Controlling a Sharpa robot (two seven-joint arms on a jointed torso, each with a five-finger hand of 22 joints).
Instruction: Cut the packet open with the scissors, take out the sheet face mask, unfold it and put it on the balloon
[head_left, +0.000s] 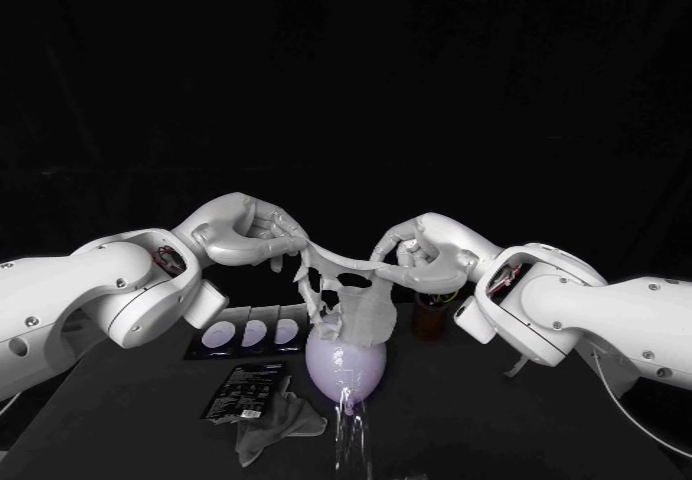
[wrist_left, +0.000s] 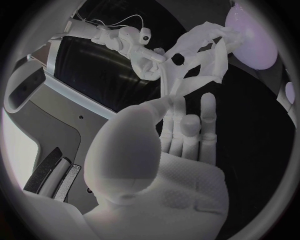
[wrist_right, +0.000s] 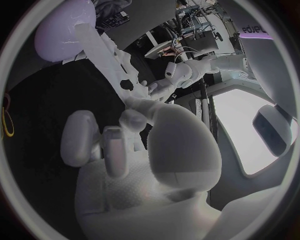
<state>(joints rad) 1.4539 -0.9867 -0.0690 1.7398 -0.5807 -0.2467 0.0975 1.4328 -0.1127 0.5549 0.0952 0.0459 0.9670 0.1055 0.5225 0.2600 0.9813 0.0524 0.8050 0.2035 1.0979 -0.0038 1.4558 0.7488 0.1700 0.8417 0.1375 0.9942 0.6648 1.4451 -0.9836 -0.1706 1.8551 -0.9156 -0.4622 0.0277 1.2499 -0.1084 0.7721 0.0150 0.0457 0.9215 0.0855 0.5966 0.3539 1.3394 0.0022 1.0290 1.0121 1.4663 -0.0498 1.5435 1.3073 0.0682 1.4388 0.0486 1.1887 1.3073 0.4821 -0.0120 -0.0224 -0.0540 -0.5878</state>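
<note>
Head view: dark packet (head_left: 253, 390) lies on black table (head_left: 130, 435).

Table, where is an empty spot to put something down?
Bare black table lies right of the balloon, up to the right arm, and left of the packet. It is crowded from the tray down past the packet to the cloth.

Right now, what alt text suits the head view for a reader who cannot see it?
The left hand and right hand hold a pale sheet mask stretched between them above the purple balloon, its lower part draped on the balloon's top. A dark packet and a grey cloth lie on the black table near the balloon.
</note>
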